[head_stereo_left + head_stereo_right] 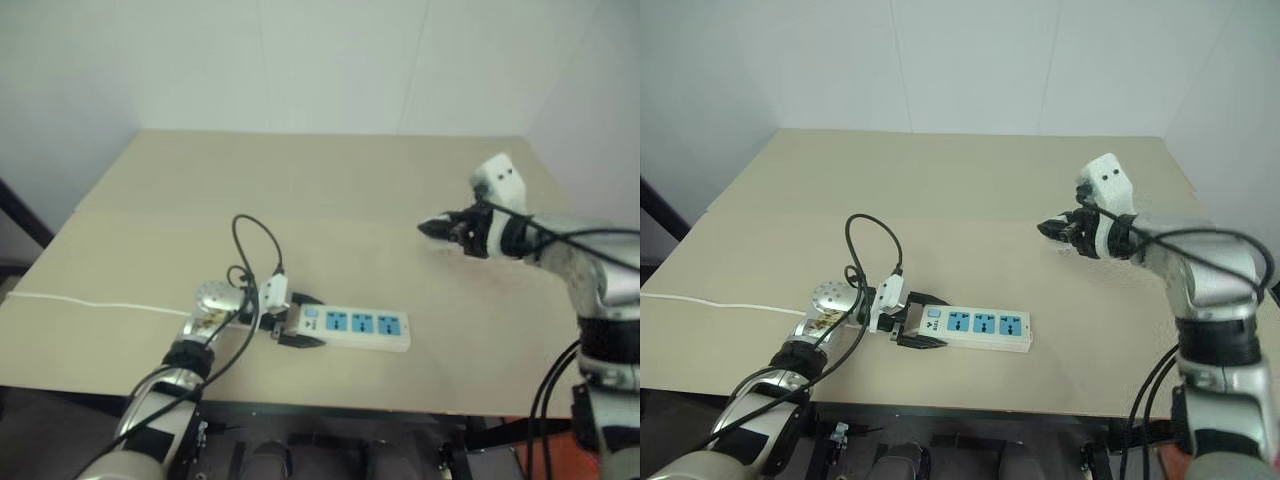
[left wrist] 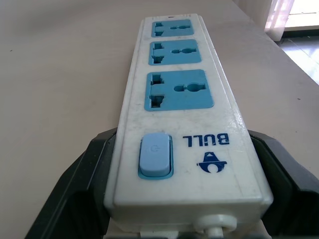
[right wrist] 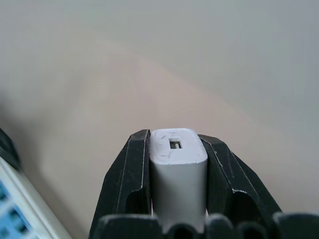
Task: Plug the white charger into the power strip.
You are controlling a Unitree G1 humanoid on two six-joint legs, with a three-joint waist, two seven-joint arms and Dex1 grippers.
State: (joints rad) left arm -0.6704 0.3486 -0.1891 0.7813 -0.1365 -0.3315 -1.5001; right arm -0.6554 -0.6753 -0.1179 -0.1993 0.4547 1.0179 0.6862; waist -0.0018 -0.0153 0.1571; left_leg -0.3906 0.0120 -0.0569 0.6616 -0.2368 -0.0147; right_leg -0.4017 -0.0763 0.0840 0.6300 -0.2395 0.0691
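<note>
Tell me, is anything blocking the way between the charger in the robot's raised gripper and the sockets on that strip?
Nothing visible. The right gripper holds the white charger above bare table. The power strip, its switch end between the left gripper's fingers, lies with all three sockets uncovered.

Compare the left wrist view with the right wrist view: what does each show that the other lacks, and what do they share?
Left wrist view alone: the power strip's switch end, its pale blue switch and three blue sockets, with the left claw astride that end. Right wrist view alone: the white charger clamped in the right claw, a small slot on its end face. Both: the beige table and a part of the strip.
</note>
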